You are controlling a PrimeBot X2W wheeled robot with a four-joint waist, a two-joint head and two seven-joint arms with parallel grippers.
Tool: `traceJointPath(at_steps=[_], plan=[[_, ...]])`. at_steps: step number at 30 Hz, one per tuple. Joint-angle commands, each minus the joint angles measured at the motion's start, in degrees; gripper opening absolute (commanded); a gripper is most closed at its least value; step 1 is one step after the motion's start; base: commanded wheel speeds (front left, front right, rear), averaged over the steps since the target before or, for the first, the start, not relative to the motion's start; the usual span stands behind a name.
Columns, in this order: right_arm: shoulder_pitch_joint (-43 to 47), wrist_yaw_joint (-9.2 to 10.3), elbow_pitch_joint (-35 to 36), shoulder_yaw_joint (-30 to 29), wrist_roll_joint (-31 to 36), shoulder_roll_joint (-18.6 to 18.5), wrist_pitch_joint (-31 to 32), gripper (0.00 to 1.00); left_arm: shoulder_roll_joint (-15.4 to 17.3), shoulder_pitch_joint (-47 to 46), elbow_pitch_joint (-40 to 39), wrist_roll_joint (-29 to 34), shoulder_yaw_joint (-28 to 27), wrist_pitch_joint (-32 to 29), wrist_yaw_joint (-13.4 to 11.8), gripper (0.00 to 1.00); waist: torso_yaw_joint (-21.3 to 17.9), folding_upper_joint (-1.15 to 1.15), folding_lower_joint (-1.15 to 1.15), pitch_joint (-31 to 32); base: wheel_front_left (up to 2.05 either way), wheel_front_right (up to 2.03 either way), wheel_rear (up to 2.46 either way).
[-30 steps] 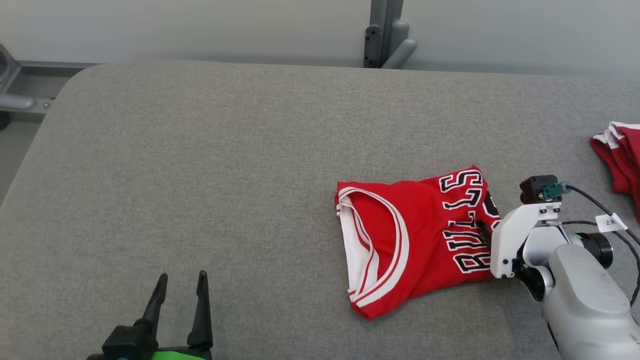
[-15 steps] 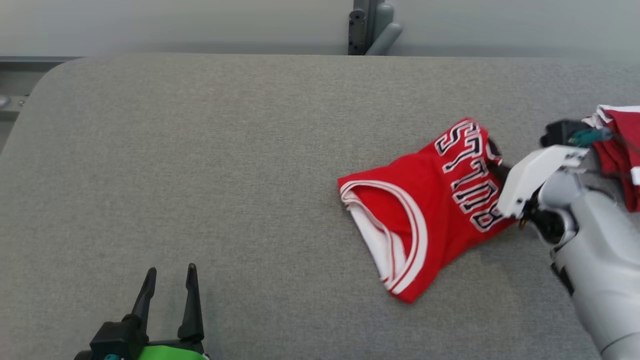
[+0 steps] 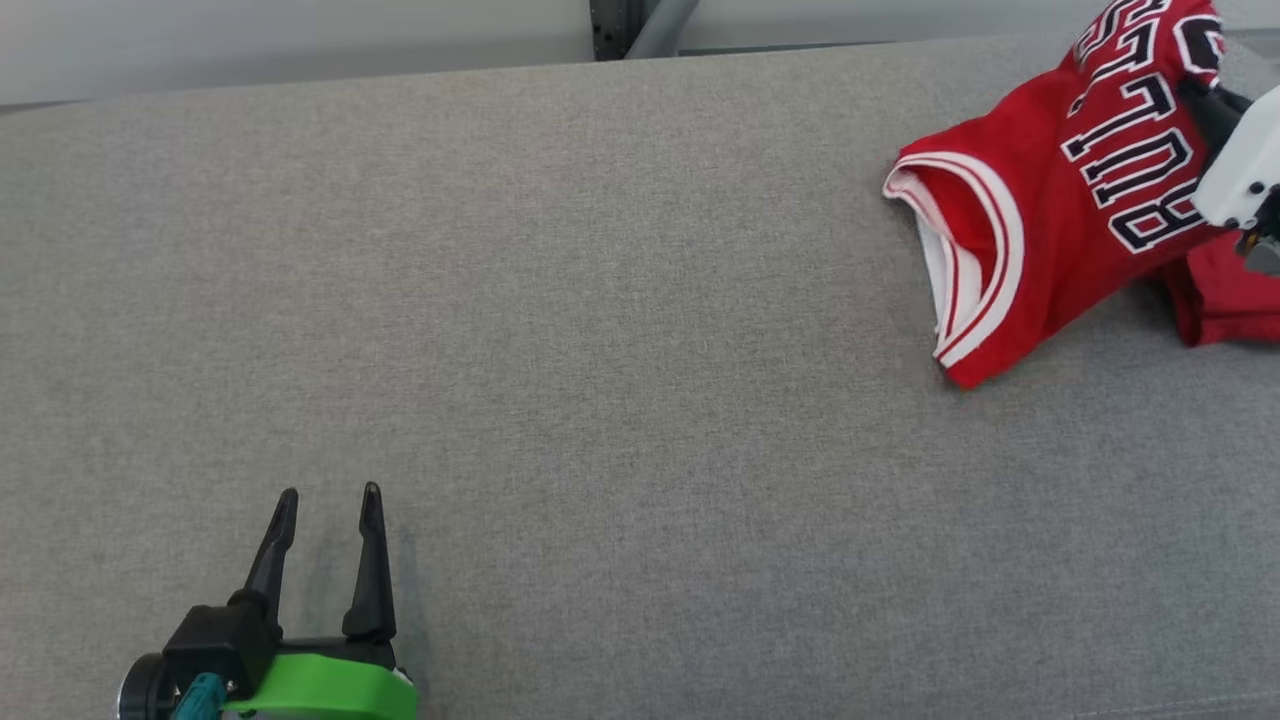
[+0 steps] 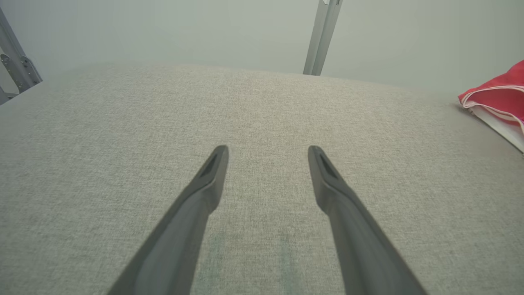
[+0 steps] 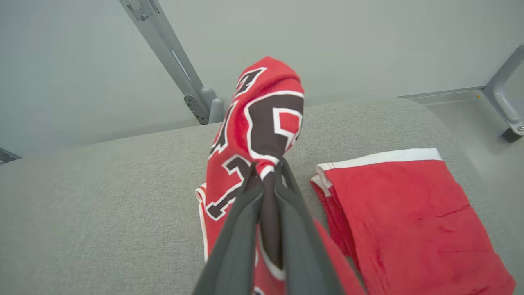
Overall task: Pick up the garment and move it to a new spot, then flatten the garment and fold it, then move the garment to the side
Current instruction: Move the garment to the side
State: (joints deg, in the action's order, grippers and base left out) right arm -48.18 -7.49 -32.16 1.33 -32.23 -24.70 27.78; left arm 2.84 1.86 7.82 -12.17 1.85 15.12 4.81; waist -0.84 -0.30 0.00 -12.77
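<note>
Since a second ago the red jersey point(image 3: 1050, 210) has moved toward the far right of the grey padded worktop point(image 3: 600, 300). It lay well apart from the folded red garment point(image 3: 1225, 300) and is now right against it. Its lettered end, which lay flat, now stands raised. The head camera has swung as well, so part of the shift in framing is its own.

The worktop runs back to a pale wall point(image 3: 300, 30), with a metal post point(image 3: 625, 20) rising behind its far edge. The jersey sits near the far right corner. Its white-trimmed neck end rests on the fabric and points toward the middle of the worktop, while the end with the black-and-white lettering is lifted clear. In the right wrist view that lifted end rises as a bunched peak above the fingertips. The folded garment lies flat just to its right, its white hem toward the far edge and the rounded corner of the worktop beyond it. In the head view the jersey's raised end overlaps that garment's far side.

The right gripper point(image 5: 266, 168) has its two dark fingers pressed together on a fold of the jersey at the lettering. The left gripper point(image 3: 325, 495) hangs over the near edge toward the left, fingers spread wide with bare worktop between them, well apart from the jersey.
</note>
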Motion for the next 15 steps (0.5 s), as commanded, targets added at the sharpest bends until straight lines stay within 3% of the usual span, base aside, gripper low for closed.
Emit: traceJointPath(at_steps=[1, 15], plan=[[-1.11, 0.01, 0.20, -1.02, 1.23, -0.37, 0.70, 0.00, 0.11, -1.49, -0.06, 0.59, -0.32, -0.01, 0.31, 1.00, -1.35, 0.30, 0.00, -2.05, 0.00, 0.00, 0.00], [-5.98, 0.01, -1.16, -14.75, 11.33, -2.34, 5.85, 0.00, 0.12, -3.42, 0.47, 2.47, -1.37, -0.01, 1.74, 1.00, 1.12, 0.30, 0.00, -5.33, 0.00, 0.00, 0.00]])
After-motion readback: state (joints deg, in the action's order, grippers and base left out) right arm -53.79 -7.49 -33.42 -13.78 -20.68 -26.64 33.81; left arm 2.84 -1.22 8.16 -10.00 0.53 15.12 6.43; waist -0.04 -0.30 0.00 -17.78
